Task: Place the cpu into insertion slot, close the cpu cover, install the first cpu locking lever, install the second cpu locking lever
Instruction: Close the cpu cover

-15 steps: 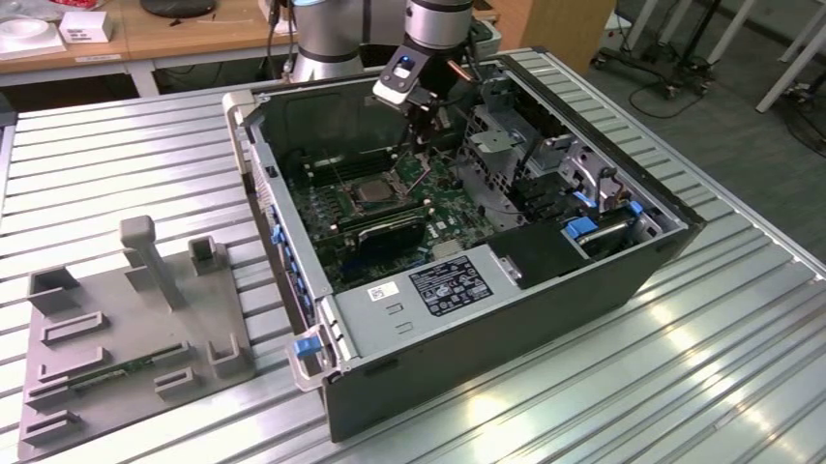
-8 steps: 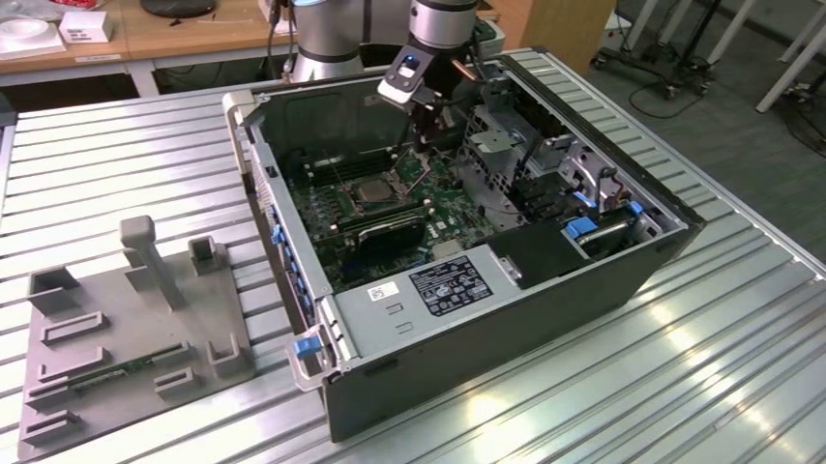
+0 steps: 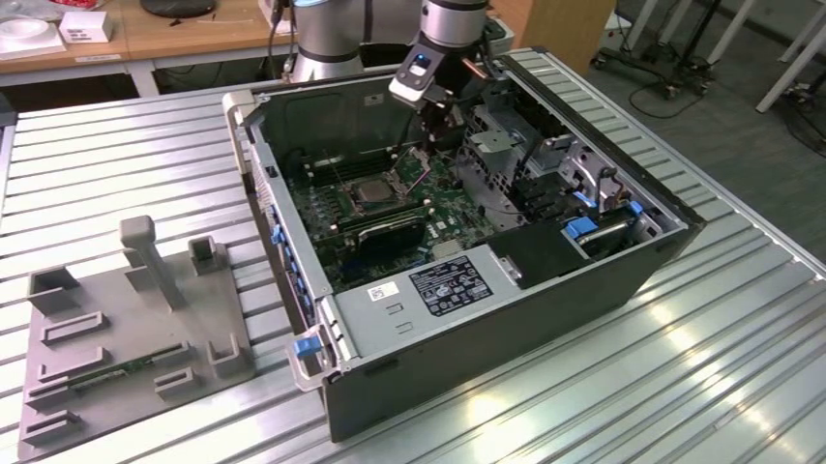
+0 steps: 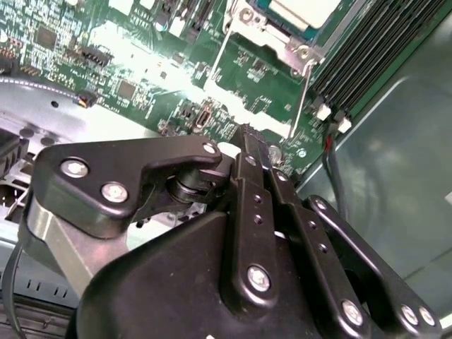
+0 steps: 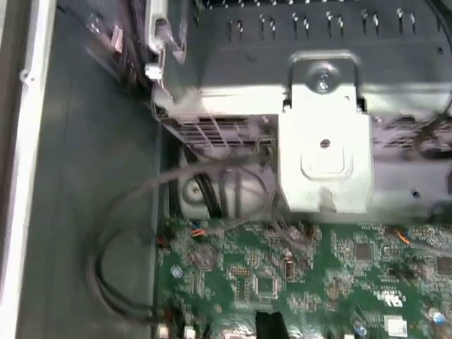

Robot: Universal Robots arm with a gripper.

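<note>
One arm [image 3: 455, 19] hangs near-vertical, wrist [image 3: 446, 60] turned down. Gripper [image 3: 442, 130] points downward. In the second wrist view, fingers [image 4: 244, 212] lie pressed together, tips meeting, nothing gripped between.

counter [image 3: 671, 367]: silvery grey, even parallel ribbed stripes
computer case [image 3: 516, 338]: near-black outside, pale grey inner walls
motherboard [image 5: 318, 268]: green, speckled with small black and silver parts
cpu [image 4: 304, 8]: pale silvery
cpu cover [image 4: 265, 35]: bright silver
hand [image 4: 248, 138]: matte black (screw heads silver)
clip [image 3: 306, 348]: blue
fixture tray [image 3: 130, 338]: flat mid-grey, no pattern
</note>
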